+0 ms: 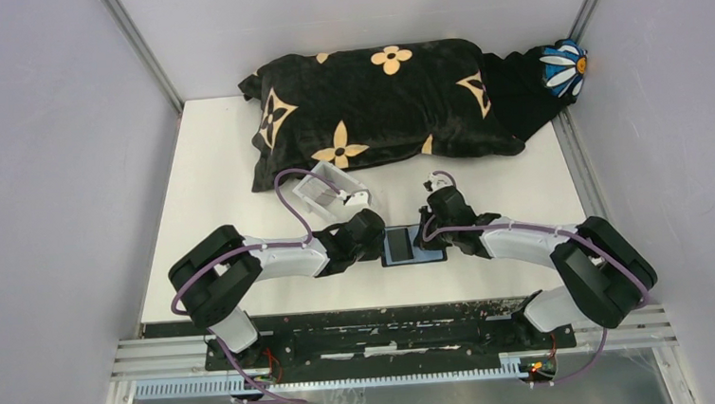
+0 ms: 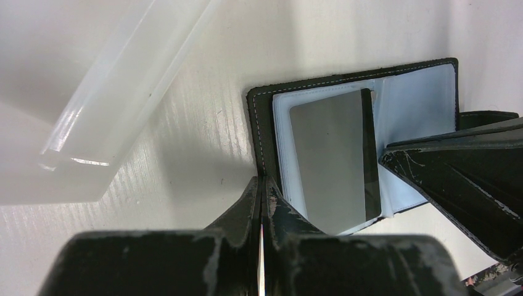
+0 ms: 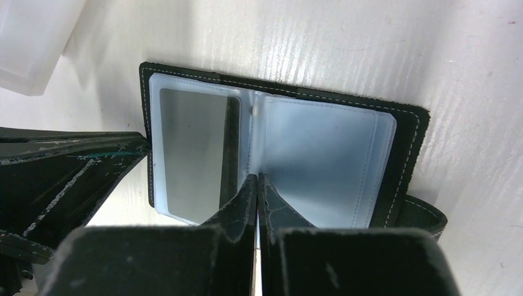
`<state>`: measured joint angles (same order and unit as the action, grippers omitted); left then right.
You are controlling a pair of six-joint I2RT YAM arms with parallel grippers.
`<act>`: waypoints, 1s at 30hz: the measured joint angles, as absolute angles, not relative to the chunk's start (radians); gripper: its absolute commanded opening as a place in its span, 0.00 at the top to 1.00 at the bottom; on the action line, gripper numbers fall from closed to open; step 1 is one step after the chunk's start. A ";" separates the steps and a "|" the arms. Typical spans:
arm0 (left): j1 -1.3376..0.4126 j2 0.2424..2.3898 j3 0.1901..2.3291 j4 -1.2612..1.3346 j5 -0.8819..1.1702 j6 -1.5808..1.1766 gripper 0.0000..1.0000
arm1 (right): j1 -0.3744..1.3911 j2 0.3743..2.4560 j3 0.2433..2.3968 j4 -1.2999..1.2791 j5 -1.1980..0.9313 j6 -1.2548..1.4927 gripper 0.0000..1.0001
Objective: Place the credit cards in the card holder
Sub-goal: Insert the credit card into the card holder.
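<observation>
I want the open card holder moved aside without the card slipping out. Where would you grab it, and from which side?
Probably the black strap that sticks out past the cover of the card holder, approached low from that empty-sleeve side. The holder lies open flat on the table, leaving little else to pinch, and the silver card sits in the other half.

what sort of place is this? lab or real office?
Most likely a lab robot cell: plain grey wall panels enclose a white table, left arm and right arm mount on an aluminium rail, and the floral cushion and card holder look staged.
</observation>
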<state>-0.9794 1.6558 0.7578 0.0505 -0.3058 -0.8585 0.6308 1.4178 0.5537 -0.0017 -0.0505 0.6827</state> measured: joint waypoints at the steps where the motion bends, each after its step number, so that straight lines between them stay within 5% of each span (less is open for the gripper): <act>1: -0.979 1.656 0.758 0.051 -0.306 -0.859 0.97 | 0.636 1.420 0.557 -0.001 -0.049 0.683 0.99; 20: -0.979 1.655 0.752 0.061 -0.306 -0.859 0.97 | 0.719 1.455 0.598 -0.010 0.033 0.683 0.98; 30: -0.980 1.641 0.748 0.041 -0.314 -0.859 0.97 | 0.733 1.402 0.615 -0.118 0.079 0.651 0.86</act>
<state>-0.9798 1.6405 0.7475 0.0406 -0.3138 -0.8585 0.7326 1.4021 0.6147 -0.1181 0.0788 0.6514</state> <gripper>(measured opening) 0.037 0.093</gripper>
